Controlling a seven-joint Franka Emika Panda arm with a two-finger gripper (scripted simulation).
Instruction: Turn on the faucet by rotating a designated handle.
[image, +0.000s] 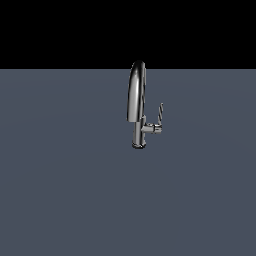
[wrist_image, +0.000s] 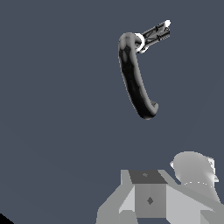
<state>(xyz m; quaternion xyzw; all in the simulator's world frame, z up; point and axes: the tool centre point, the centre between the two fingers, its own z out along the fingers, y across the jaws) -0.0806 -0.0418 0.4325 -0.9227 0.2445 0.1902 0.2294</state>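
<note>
Exterior view
- Tabletop (image: 65, 190): flat grey-blue surface filling the lower part of the frame, black backdrop above.
- Faucet (image: 137, 100): dark chrome, standing upright just toward the exterior view's right of centre; long axis vertical; narrow arched spout rises from a short cylindrical base and curves back down.
- Handle (image: 160, 113): thin lever on a short horizontal stub off the base, on the exterior view's right of the spout; points up, tilted slightly away from the spout, much shorter than it.
- Arm and fingers: not in this view.

Wrist view
- Faucet (wrist_image: 135, 78): seen from above as a dark curved spout.
- Handle (wrist_image: 155, 33): bright slender lever jutting from the base end.
- Gripper (wrist_image: 148, 201): pale grey body at the frame edge, well apart from the faucet; fingers' state cannot be told.
- Writing: none legible.
</note>
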